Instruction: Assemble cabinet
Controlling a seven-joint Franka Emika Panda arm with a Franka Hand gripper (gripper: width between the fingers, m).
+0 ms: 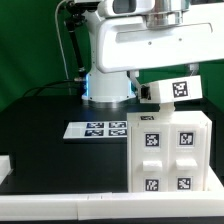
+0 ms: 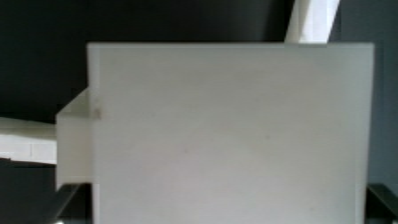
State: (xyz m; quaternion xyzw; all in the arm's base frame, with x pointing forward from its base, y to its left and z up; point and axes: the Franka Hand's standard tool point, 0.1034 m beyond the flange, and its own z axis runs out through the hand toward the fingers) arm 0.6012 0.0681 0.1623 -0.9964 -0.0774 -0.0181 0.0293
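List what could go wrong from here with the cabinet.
1. A tagged white piece is held in the gripper above the cabinet; if the arm descends, it could knock the cabinet.
2. The cabinet stands near the table's front edge; a push might slide it over.
3. Wrist view is over half blank white, so alignment cues are few.

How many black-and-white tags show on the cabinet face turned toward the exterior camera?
4: upper-left tag, upper-right tag, lower-left tag, lower-right tag, as the exterior view shows the cabinet. Other faces may hide more.
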